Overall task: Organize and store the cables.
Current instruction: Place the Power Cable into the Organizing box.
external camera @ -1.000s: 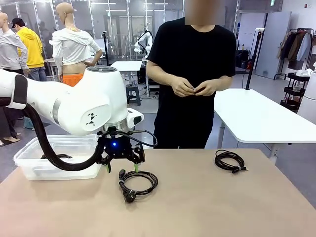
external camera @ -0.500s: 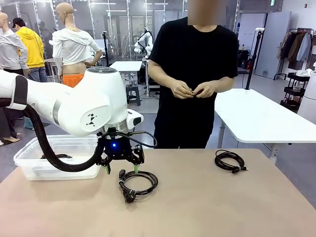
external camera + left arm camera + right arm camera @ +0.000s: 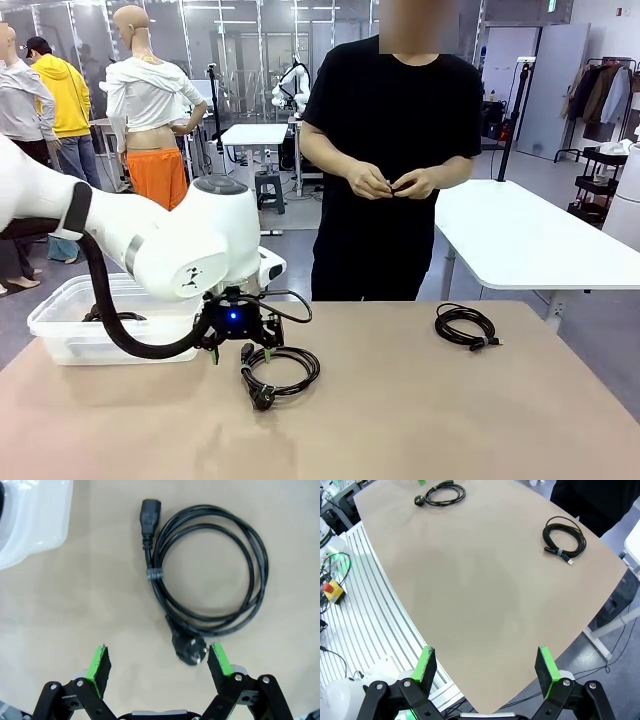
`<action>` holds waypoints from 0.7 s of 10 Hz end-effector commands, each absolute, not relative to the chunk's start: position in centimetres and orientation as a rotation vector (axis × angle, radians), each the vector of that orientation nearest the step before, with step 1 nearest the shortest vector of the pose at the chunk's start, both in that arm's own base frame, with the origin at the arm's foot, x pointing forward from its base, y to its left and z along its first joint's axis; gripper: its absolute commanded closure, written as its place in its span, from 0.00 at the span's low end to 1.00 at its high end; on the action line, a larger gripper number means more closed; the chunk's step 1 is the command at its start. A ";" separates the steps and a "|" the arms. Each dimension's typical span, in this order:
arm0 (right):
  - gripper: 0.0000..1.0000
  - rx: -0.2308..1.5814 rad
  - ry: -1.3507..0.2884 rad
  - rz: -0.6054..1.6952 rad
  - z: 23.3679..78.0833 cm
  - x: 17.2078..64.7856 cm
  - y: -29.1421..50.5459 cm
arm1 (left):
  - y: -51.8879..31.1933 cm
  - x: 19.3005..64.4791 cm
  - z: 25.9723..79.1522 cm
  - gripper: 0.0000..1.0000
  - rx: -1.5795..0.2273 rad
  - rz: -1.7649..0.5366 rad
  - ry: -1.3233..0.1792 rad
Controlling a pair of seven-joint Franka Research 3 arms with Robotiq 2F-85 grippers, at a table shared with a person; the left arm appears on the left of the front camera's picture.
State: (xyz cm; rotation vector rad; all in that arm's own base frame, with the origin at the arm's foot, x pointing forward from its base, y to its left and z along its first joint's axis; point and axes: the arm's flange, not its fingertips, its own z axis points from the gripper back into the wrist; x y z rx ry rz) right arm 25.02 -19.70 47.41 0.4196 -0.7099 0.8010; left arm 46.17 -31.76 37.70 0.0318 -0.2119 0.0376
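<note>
A person stands across the table [image 3: 420,420], hands [image 3: 390,182] together. The left gripper [image 3: 159,659], fingers spread and empty, hangs over the near cable [image 3: 154,574], plug between them, beside a clear bin [image 3: 60,318] holding another coil [image 3: 118,317]. A second cable [image 3: 468,340] lies well apart. The right gripper [image 3: 487,667] is spread and empty too.

A clear rectangular plastic bin [image 3: 60,342] sits at the left edge of the tan bench [image 3: 420,420]. A person in a black T-shirt [image 3: 390,120] stands at upper centre, a white table [image 3: 520,240] at right.
</note>
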 end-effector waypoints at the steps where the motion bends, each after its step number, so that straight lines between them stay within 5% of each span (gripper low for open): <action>1: 0.00 0.423 -0.715 0.802 47.4 25.1 -19.7 | -33.6 48.4 36.1 0.01 0.025 0.071 -0.229; 7: 0.00 0.423 -0.715 0.802 47.4 25.1 -19.7 | -34.1 52.2 32.2 0.01 0.035 0.074 -0.223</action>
